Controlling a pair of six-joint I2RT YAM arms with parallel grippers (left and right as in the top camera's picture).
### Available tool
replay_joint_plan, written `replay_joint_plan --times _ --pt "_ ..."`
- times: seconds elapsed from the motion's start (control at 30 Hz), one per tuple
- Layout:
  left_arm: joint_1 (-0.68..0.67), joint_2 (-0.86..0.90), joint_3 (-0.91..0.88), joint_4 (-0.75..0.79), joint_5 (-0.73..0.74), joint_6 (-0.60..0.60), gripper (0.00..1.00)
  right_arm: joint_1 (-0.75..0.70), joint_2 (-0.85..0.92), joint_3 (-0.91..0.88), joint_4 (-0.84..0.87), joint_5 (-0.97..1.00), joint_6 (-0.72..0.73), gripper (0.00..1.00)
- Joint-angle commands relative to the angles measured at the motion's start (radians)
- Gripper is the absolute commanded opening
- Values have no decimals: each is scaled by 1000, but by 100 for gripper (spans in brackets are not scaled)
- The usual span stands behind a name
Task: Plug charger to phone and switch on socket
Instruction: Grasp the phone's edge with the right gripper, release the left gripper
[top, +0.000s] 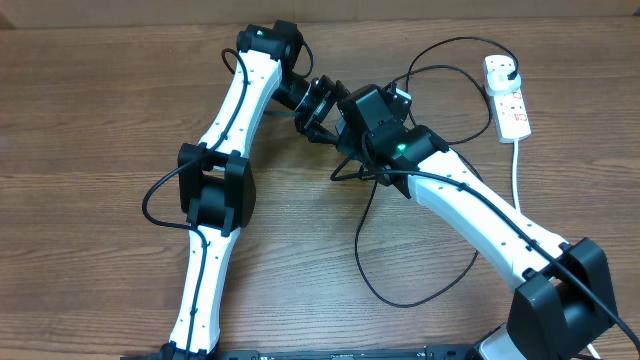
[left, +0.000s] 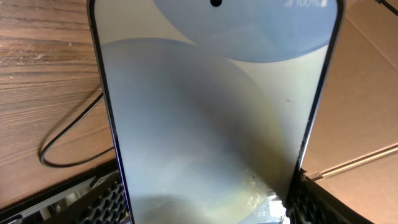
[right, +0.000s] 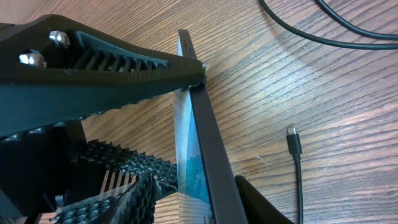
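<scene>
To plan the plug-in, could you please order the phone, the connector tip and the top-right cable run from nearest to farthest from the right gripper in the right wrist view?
1. phone: edge-on in the middle, right at the right gripper.
2. connector tip: lying loose on the table, to the phone's right.
3. cable run: across the top right corner, farthest.

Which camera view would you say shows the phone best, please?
The left wrist view: the phone fills the frame there, its lit screen facing the camera. The right wrist view shows only its thin dark edge, side-on. In the overhead view it is almost entirely hidden.
</scene>
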Motion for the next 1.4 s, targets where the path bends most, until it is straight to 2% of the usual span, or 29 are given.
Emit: replay_joint_plan --times 0.0,0.33,0.63,0.73,1.03,1.17,1.37 --pt "-4 8 32 1 13 -23 67 3 -2 26 7 -7 -3 37" --pt "-4 8 32 1 12 -28 67 4 -2 26 6 8 -5 26" --pt "-4 8 32 1 12 -27 67 3 -2 26 11 16 -24 22" --pt "-6 8 32 2 13 -28 68 4 -2 26 27 16 -77 21" --pt "-7 8 32 2 13 -27 68 4 -2 26 34 16 -84 21" --pt "-7 8 32 2 12 -27 68 4 -2 26 34 16 -83 14" --pt "-7 8 32 6 11 -27 68 4 -2 26 29 16 -83 13"
